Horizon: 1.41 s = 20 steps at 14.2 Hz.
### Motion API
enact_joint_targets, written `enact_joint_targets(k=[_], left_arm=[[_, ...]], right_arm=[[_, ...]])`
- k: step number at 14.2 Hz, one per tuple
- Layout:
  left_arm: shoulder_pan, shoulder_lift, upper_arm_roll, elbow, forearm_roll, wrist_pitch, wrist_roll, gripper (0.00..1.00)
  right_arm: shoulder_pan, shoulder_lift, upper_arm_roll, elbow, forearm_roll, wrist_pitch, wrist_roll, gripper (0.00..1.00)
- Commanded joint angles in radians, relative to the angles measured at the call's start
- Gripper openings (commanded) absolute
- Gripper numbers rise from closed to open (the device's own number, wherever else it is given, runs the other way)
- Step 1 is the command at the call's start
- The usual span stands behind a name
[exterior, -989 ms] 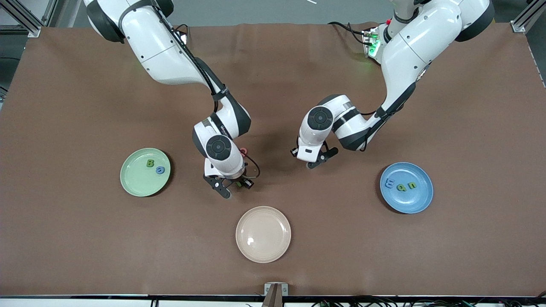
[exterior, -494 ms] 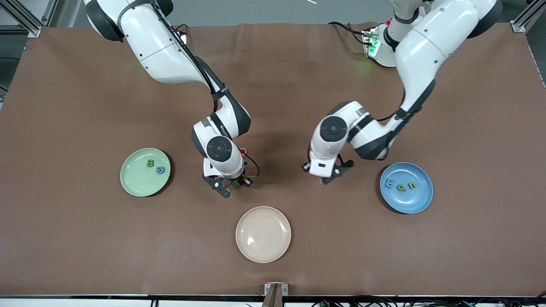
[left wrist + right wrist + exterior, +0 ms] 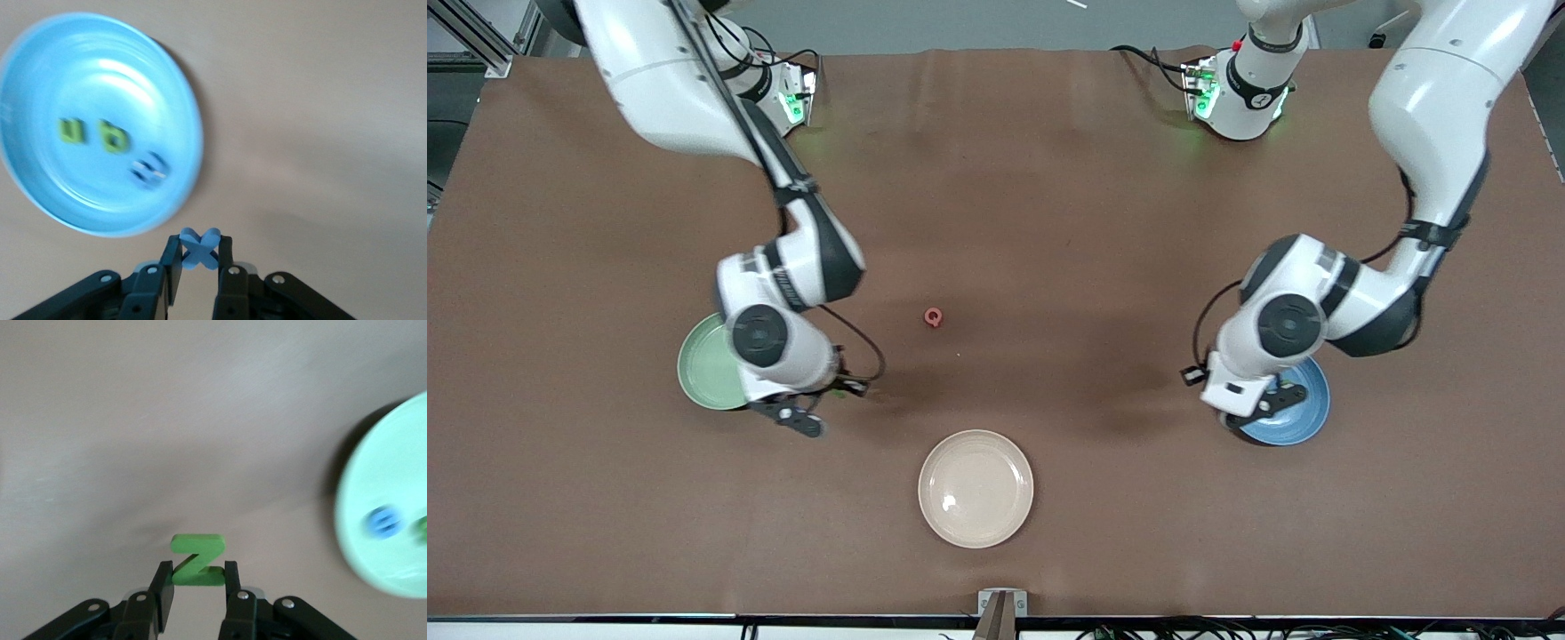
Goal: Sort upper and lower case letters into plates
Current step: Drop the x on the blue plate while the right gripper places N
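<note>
My left gripper (image 3: 1260,409) is up over the edge of the blue plate (image 3: 1305,414) nearest the table's middle. In the left wrist view it (image 3: 199,244) is shut on a blue letter x (image 3: 200,249). The blue plate (image 3: 40,93) holds two green letters (image 3: 93,133) and a blue one (image 3: 149,169). My right gripper (image 3: 799,420) is up beside the mint green plate (image 3: 703,366), over the mat just off its edge nearest the table's middle. In the right wrist view it (image 3: 197,572) is shut on a green letter Z (image 3: 197,550). The green plate (image 3: 393,573) holds a blue letter (image 3: 383,522).
A small red letter (image 3: 933,317) lies on the brown mat near the table's middle. An empty cream-beige plate (image 3: 975,488) lies nearer to the front camera than the red letter. The arms' bases stand along the back edge.
Both arms have swung away from the table's middle, the right one to the green plate and the left one to the blue plate. The red letter now shows uncovered.
</note>
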Motion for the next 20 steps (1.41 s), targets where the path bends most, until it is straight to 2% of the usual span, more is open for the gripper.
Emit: enact_joint_targets(k=[1, 5, 6, 9, 10, 14, 20], left_arm=[[0.074, -0.004, -0.011, -0.024, 0.005, -0.018, 0.109, 0.12], [0.111, 0.025, -0.005, -0.031, 0.021, -0.012, 0.182, 0.17], [0.114, 0.032, -0.005, -0.031, 0.04, -0.009, 0.182, 0.26], [0.118, 0.045, 0.041, -0.035, 0.054, 0.006, 0.182, 0.95], [0.12, 0.043, 0.043, -0.035, 0.054, 0.006, 0.182, 1.0], [0.126, 0.008, 0.038, -0.025, 0.044, -0.003, 0.185, 1.0], [0.125, -0.116, 0.024, 0.026, 0.035, -0.058, 0.211, 1.0]], right_arm=[[-0.102, -0.178, 0.021, -0.239, -0.009, 0.053, -0.212, 0.0], [-0.238, -0.278, 0.021, -0.448, -0.007, 0.188, -0.483, 0.0], [-0.271, -0.281, 0.021, -0.476, -0.007, 0.209, -0.528, 0.0], [-0.326, -0.274, 0.021, -0.507, -0.007, 0.232, -0.601, 0.0], [-0.347, -0.269, 0.021, -0.521, -0.007, 0.255, -0.613, 0.0], [-0.371, -0.217, 0.021, -0.542, -0.007, 0.343, -0.644, 0.01], [-0.371, -0.165, 0.021, -0.538, -0.007, 0.37, -0.644, 0.02]])
